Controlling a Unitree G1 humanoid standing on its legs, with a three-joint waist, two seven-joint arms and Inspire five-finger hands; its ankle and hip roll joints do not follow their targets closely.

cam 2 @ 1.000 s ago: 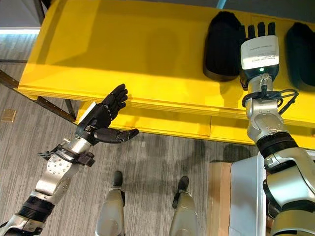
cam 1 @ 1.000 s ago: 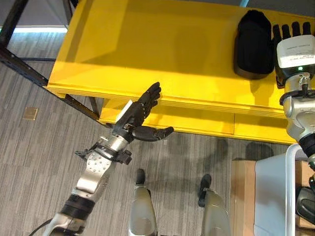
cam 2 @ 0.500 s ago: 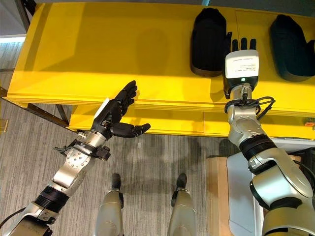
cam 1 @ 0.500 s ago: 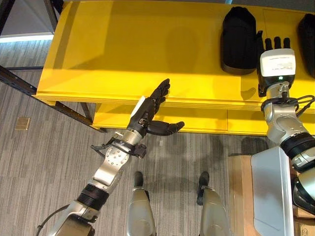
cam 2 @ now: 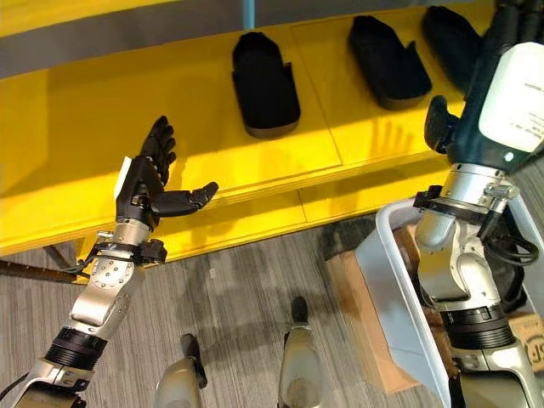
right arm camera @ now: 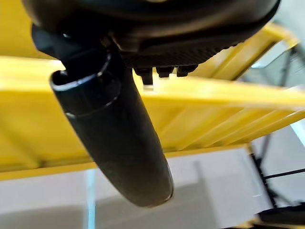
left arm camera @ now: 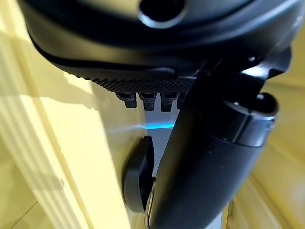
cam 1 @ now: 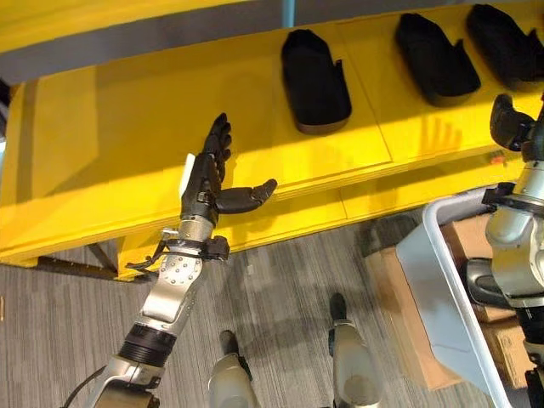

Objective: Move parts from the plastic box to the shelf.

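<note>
On the yellow shelf [cam 1: 110, 153] lie three black parts [cam 1: 315, 81].

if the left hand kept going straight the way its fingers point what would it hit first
Probably nothing soon: the left hand is open, fingers aimed across the bare yellow shelf toward its back edge. The nearest black part sits off to its right. Height above the shelf is unclear.

I can't make out any readable text, number or sign from here. The cardboard box [cam 2: 520, 333] at the lower right, inside the plastic box [cam 2: 393, 280], carries a few dark printed letters cut off at the frame edge, too partial for me to read. The white cover on the right robot hand [cam 2: 510, 93] bears small dark print that is too fine to resolve.
</note>
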